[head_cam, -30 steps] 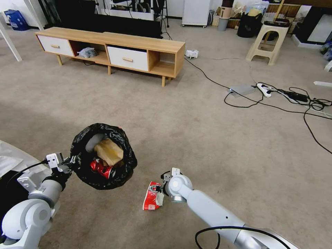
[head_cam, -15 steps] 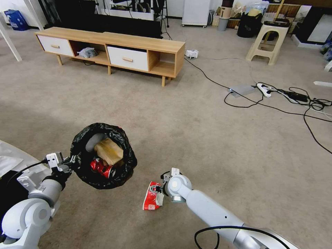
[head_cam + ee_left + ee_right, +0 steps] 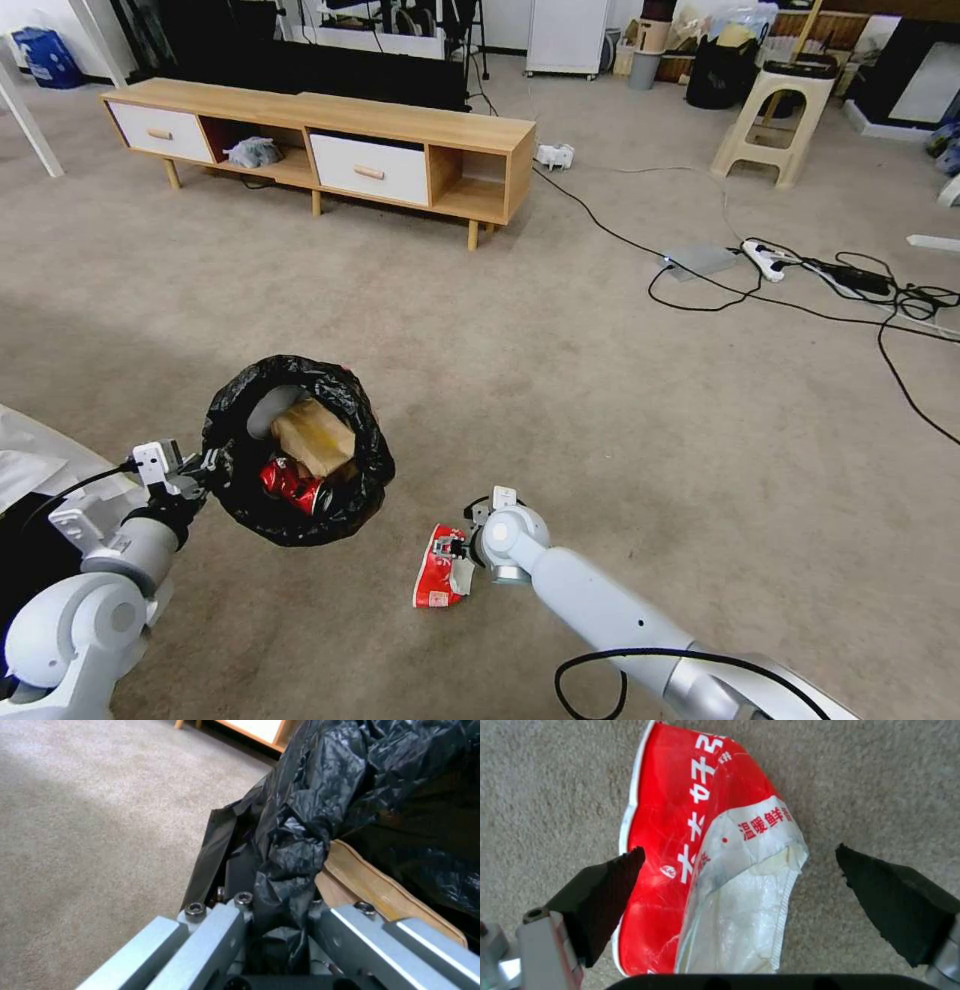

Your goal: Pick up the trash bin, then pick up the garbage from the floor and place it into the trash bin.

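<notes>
The trash bin [image 3: 300, 465], round and lined with a crinkled black bag, hangs above the carpet at lower left. My left gripper [image 3: 205, 468] is shut on its bag-covered rim [image 3: 287, 870]. Inside lie a brown paper box [image 3: 315, 436] and a crushed red can [image 3: 290, 482]. A red-white snack wrapper [image 3: 438, 567] lies flat on the carpet. My right gripper [image 3: 458, 548] is low over it, open, one black finger [image 3: 607, 896] at each side of the wrapper [image 3: 705, 870].
A wooden TV cabinet [image 3: 330, 150] stands at the back. Black cables and a power strip [image 3: 765, 260] run across the floor at right. A beige stool [image 3: 775, 115] is at back right. Bare carpet lies between.
The right arm has shifted slightly; the gripper stays open over the wrapper. The left arm and the bin are still.
</notes>
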Tool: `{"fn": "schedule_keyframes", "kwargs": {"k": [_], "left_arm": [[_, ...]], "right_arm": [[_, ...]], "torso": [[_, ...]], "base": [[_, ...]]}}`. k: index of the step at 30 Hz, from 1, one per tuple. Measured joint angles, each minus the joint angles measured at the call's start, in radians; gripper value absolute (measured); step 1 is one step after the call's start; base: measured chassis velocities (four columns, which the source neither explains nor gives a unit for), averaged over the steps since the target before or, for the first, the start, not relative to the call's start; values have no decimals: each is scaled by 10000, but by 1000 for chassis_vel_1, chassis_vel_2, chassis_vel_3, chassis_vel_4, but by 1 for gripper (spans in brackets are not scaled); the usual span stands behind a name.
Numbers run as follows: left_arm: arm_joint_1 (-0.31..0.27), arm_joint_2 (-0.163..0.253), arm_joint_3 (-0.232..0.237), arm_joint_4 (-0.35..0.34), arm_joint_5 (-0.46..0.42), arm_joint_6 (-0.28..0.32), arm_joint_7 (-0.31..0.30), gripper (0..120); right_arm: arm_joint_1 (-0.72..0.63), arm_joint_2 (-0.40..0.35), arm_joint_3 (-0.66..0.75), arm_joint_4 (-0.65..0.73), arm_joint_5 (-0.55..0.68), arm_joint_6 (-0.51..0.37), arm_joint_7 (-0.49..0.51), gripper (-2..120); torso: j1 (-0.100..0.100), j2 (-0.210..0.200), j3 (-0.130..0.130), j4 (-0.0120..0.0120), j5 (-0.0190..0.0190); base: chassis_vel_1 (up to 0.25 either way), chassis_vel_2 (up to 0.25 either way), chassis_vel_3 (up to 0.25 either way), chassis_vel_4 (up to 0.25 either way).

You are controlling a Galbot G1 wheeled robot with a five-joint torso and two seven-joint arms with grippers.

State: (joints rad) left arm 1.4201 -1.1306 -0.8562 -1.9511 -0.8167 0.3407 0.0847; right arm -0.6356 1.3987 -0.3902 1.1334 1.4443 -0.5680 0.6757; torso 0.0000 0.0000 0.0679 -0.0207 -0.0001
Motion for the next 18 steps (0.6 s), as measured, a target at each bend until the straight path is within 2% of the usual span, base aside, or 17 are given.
{"fn": "schedule_keyframes", "kwargs": {"k": [5,8,12,17,18], "left_arm": [[-15,23,-5,76,-4,-20,29,1],[-41,46,-6,111,-14,-23,34,1],[-78,87,-3,189,-36,-25,47,1],[-97,110,-2,235,-45,-31,57,1],[-112,115,-1,247,-58,-31,63,1]], "right_arm": [[4,46,-17,-87,-60,-7,-55,96],[4,71,-26,-148,-96,-12,-94,92],[25,113,-34,-258,-184,-23,-125,73],[29,122,-40,-272,-202,-33,-118,61],[33,127,-54,-284,-205,-34,-117,53]], "torso": [[0,0,0,0,1],[0,0,0,0,1],[-1,2,-1,-5,-3],[-1,3,-3,-11,-8],[-1,3,-3,-11,-9]], "base": [[0,0,0,0],[0,0,0,0],[0,0,0,0],[0,0,0,0],[0,0,0,0]]}}
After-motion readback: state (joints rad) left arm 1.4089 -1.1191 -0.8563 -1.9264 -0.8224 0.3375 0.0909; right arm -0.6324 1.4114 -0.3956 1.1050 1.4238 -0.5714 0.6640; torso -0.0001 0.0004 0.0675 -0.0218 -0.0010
